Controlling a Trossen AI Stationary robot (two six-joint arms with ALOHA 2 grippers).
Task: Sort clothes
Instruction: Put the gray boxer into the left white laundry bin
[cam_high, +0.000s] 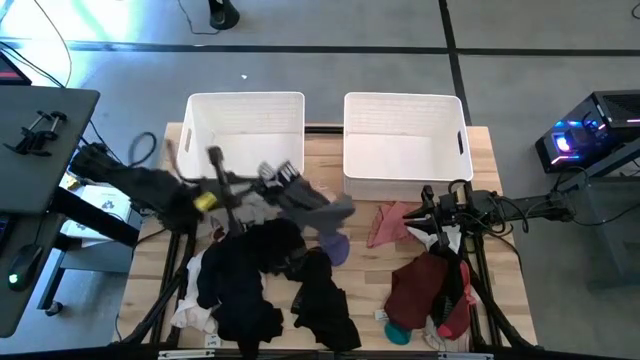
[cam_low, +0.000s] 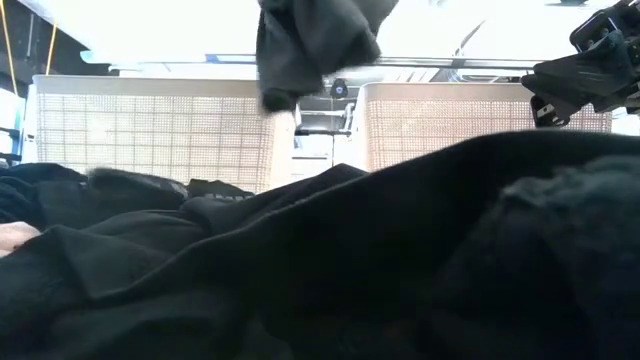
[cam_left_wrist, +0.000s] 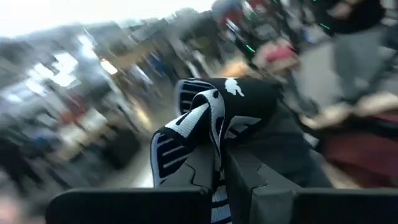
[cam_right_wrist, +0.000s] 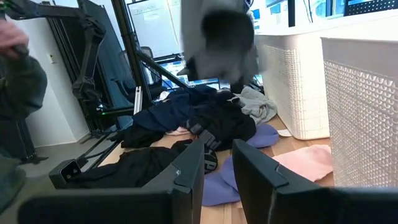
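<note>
Left gripper (cam_high: 285, 183) is clamped on a dark grey garment (cam_high: 322, 205), held up in the air just in front of the left bin (cam_high: 246, 108). It trails rightward from the jaws, long axis roughly left-to-right, so the loose end could flop outside the bin or slip out mid-swing. Right gripper (cam_high: 441, 215) waits partly open and empty by the maroon pile (cam_high: 420, 285).
</note>
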